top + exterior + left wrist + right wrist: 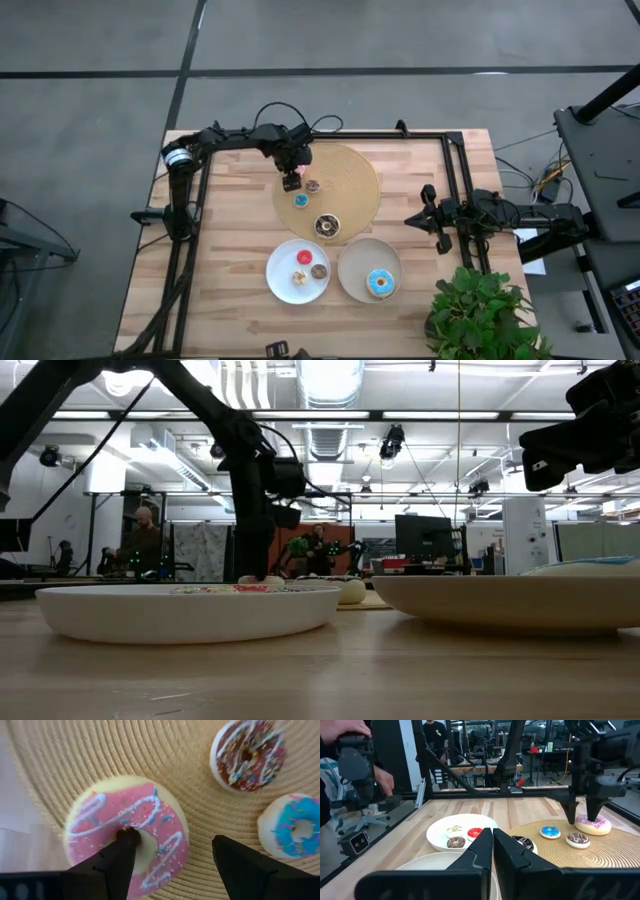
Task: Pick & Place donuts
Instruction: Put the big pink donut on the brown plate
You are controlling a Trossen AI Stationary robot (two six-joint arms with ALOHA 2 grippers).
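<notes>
On the woven mat [350,180] near the far side of the table sits the pink donut [127,832], a fat ring with pink icing, white squiggles and sprinkles. The left gripper [172,857] is right down on it with its fingers spread wide: one finger tip sits in the donut's hole, the other is outside the ring over bare mat, so it isn't clamped on anything.

Just beside the pink one are two tiny donuts, a brown donut [247,754] with white drizzle and a blue donut [292,827] with sprinkles. A bit nearer the front of the mat is the dark chocolate donut [327,226].

In front of the mat are two round plates, one white and one beige. The left plate [281,280] holds three tiny ones: a red donut [475,833], a tan donut [453,829] and a darker brown one [456,842]. The right plate [352,272] has the light blue donut [380,283] on it.

The right gripper [492,842] hangs off at the table's right edge, fingers pressed together with nothing between them.

The table [230,220] is pale wood planks, butcher-block style, with a dark metal frame around it. The mat is tan, coiled in rings like rope. A green plant [480,315] sits at the front right corner. Behind the table it's a big workshop with ceiling lights, and a person [350,760] stands close by holding some dark device.
</notes>
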